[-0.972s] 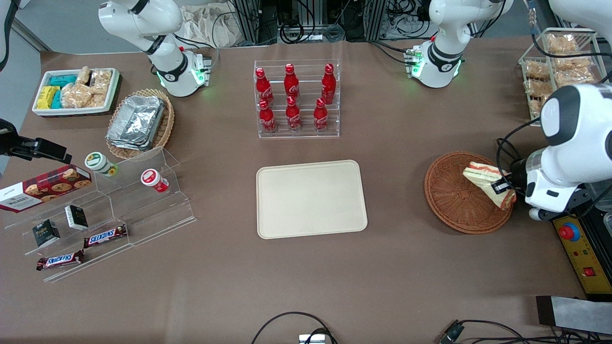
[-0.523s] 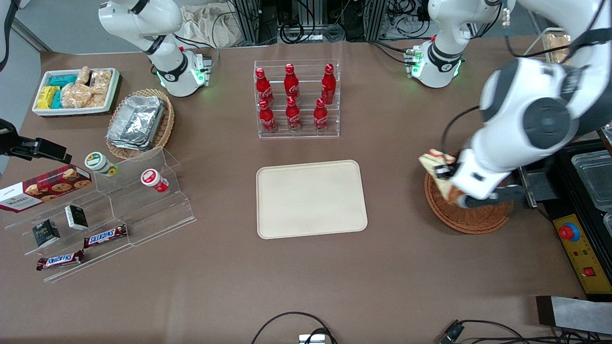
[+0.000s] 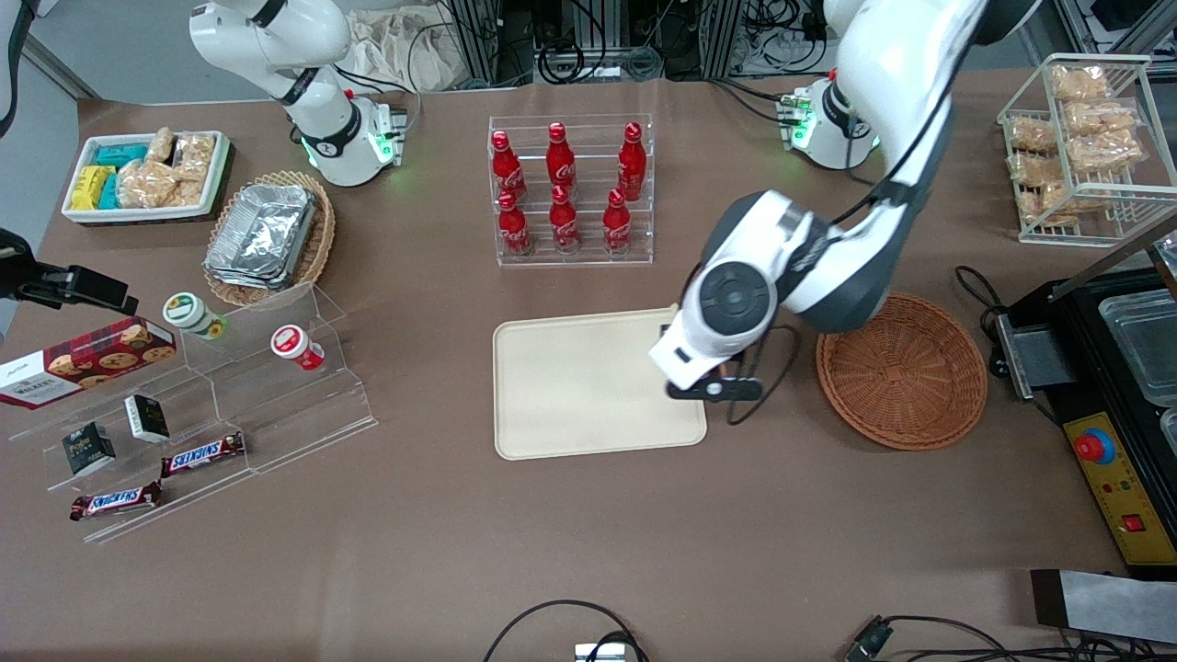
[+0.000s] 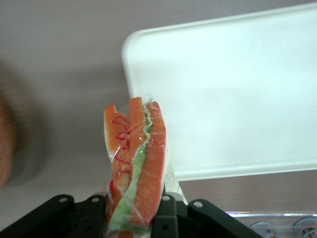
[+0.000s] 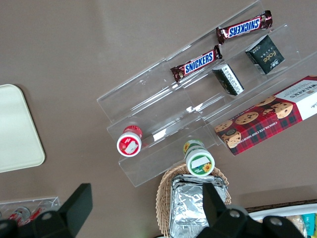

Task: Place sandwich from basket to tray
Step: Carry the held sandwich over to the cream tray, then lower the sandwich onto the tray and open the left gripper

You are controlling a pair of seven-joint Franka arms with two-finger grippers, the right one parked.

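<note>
My left gripper (image 4: 133, 218) is shut on the sandwich (image 4: 136, 163), a plastic-wrapped wedge whose orange, red and pale green layers stick up between the black fingers. In the front view the gripper's wrist (image 3: 699, 363) hangs over the edge of the cream tray (image 3: 570, 386) that is closest to the basket, and it hides the sandwich. In the left wrist view the sandwich is above the brown table, just beside a rounded corner of the tray (image 4: 237, 89). The reddish-brown wicker basket (image 3: 901, 368) holds nothing.
A clear rack of red bottles (image 3: 570, 188) stands farther from the front camera than the tray. A clear stepped shelf with snacks (image 3: 211, 405), a tan basket of foil containers (image 3: 271, 234) and a white snack bin (image 3: 147, 175) lie toward the parked arm's end. A wire rack (image 3: 1085, 138) stands toward the working arm's end.
The left arm carried the sandwich sideways and down from above the basket to the tray's edge. The basket now holds nothing.
</note>
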